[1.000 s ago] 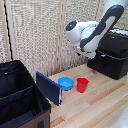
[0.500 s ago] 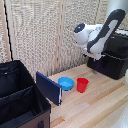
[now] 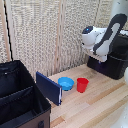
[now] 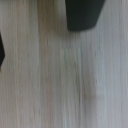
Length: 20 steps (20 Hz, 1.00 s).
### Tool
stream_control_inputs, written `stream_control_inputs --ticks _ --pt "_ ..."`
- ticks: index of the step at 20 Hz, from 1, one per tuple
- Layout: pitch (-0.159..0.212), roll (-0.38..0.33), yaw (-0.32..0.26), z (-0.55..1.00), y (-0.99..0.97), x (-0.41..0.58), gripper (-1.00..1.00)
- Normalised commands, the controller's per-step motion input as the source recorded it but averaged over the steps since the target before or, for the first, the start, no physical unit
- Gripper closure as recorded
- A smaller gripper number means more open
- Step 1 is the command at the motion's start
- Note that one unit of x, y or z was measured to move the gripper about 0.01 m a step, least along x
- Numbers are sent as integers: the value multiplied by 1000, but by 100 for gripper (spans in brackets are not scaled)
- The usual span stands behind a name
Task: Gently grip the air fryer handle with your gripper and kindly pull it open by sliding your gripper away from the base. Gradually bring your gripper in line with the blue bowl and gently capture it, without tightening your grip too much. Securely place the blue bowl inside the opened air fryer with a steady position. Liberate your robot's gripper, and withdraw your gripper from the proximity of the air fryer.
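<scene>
The black air fryer [image 3: 114,64] stands on the wooden table at the exterior view's right. The white-and-grey arm [image 3: 102,40] hangs over its near side. The arm's lower end, the gripper [image 3: 102,58], is just in front of the fryer, and its fingers do not show in the exterior view. The wrist view shows blurred wood and a black block [image 4: 83,15] that is one of the gripper's fingers; the other shows at the left edge. The blue bowl [image 3: 65,83] sits upright on the table, apart from the gripper, touching nothing but the table beside the red cup [image 3: 82,85].
A dark-blue flat panel [image 3: 48,88] stands next to the bowl. A large black fabric-sided case [image 3: 17,97] fills the exterior view's lower left. A slatted wall runs behind the table. A dark shape [image 4: 1,50] shows at the wrist view's edge.
The arm has moved toward the exterior view's right and slightly down, closer to the air fryer. The bowl, cup and panel have not moved.
</scene>
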Motion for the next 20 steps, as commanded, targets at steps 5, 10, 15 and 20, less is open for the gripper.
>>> stream_control_inputs --ticks 5,10,15,20 --pt "0 -28 99 -11 -622 -120 -100" --pt "36 -54 59 1 -457 -160 -100" --pt "16 -13 -1 5 -66 18 100" --pt "25 18 -1 8 39 14 100"
